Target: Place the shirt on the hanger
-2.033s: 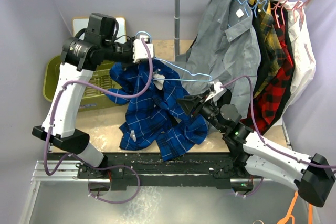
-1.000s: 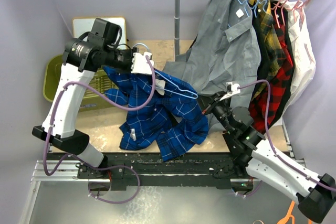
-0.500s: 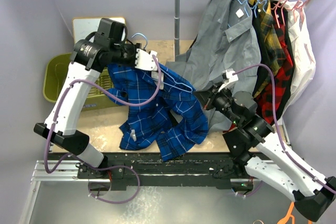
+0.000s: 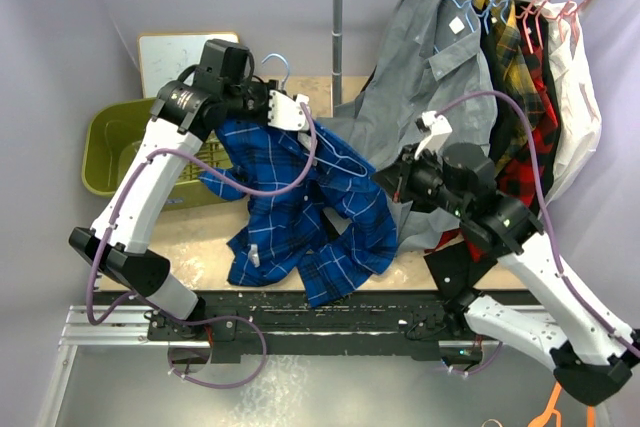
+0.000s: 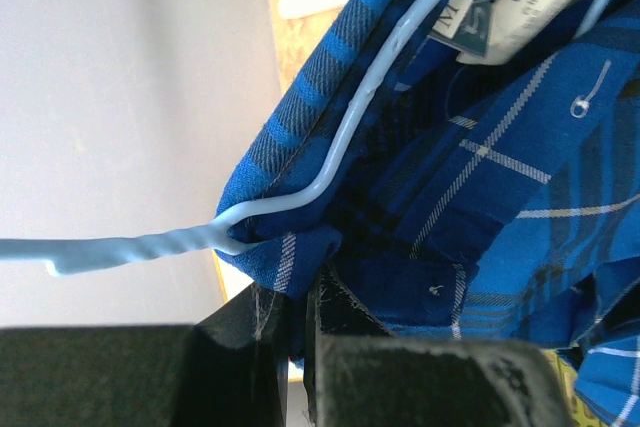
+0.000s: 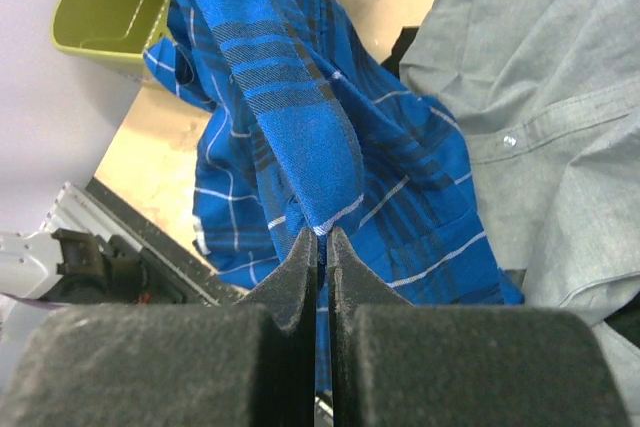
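- L gripper (image 5: 298, 292): jaws nearly closed, pinching shirt (image 5: 480, 197) edge by collar.
- Hanger (image 5: 140, 245): twisted neck just above L jaw tips, touching the pinched cloth; one arm ran along collar, away from jaws.
- R gripper (image 6: 322, 235): jaws tight on a shirt fold at tips; band of cloth stretched straight out ahead of them.
- Rest of shirt drooped below R jaws onto table (image 6: 150, 177); grey shirt (image 6: 540, 97) just beside.

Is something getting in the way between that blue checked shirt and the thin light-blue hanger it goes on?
Nothing visible does. The light-blue wire hanger lies right against the collar of the royal-blue plaid shirt. The left gripper and right gripper each pinch shirt fabric.
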Tool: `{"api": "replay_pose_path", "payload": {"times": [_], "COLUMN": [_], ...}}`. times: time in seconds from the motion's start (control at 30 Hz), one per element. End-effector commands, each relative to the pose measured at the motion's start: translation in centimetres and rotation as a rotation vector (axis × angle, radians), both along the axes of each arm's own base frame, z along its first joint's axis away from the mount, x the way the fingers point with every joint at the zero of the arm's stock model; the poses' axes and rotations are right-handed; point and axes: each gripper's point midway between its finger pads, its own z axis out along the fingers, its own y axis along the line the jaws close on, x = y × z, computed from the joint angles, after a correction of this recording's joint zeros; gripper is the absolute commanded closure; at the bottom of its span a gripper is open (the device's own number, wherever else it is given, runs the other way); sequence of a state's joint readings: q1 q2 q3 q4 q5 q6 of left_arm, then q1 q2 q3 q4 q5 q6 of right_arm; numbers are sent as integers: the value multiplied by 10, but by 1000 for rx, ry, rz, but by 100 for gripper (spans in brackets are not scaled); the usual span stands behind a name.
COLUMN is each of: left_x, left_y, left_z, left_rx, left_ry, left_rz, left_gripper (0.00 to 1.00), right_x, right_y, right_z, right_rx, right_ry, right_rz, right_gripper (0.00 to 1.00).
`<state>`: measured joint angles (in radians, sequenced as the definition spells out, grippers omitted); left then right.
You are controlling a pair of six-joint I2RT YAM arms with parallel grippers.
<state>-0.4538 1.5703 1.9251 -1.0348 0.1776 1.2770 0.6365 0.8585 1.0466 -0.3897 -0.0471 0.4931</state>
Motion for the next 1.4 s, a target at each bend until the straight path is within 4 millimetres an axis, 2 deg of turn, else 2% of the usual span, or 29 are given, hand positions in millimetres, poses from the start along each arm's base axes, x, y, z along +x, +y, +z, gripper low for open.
{"api": "replay_pose_path", "payload": {"times": [0.0, 0.13, 0.2, 0.3, 0.37, 0.47, 0.53, 0.6, 0.67, 0.77, 0.87, 0.9, 0.97, 1.07, 1.17, 1.3, 1.33, 1.37], "left_x": [24, 4, -11, -23, -27, -35, -36, -30, -20, -10, -15, -19, -27, -36, -34, -25, -25, -28], "left_y": [36, 11, -6, -13, -17, -22, -24, -25, -20, -12, -8, -7, -4, 3, 13, 12, 9, 6], "left_z": [46, 33, 26, 24, 26, 38, 46, 54, 68, 106, 146, 157, 173, 180, 167, 128, 123, 119], "left_rx": [-53, -137, -174, -253, -285, -351, -398, -438, -472, -538, -591, -601, -615, -605, -568, -527, -533, -540], "left_ry": [-179, -95, -67, -8, 7, 19, 21, -2, -52, -154, -216, -225, -243, -260, -272, -207, -187, -161], "left_rz": [211, 204, 189, 184, 174, 160, 171, 192, 243, 299, 297, 287, 272, 269, 308, 332, 326, 310], "left_gripper": [100, 100, 100, 100, 100, 100, 100, 100, 100, 100, 100, 100, 100, 100, 100, 100, 100, 100], "right_x": [-11, 12, 38, 77, 95, 107, 104, 100, 99, 94, 90, 88, 83, 70, 51, 19, 12, 6], "right_y": [6, 59, 77, 99, 117, 151, 175, 190, 192, 177, 158, 155, 148, 140, 130, 122, 123, 123], "right_z": [10, 32, 50, 75, 91, 115, 132, 145, 165, 183, 211, 214, 203, 177, 148, 110, 104, 100], "right_rx": [-43, 88, 141, 199, 238, 281, 314, 346, 386, 400, 402, 400, 377, 362, 347, 367, 378, 384], "right_ry": [160, 202, 154, 92, 65, 28, 4, -12, -52, -64, -132, -138, -126, -142, -183, -178, -170, -174], "right_rz": [45, 146, 110, 69, 79, 127, 171, 183, 171, 134, 90, 88, 76, 107, 163, 259, 283, 306], "right_gripper": [100, 100, 100, 100, 100, 100, 100, 100, 100, 100, 100, 100, 100, 100, 100, 100, 95, 73]}}
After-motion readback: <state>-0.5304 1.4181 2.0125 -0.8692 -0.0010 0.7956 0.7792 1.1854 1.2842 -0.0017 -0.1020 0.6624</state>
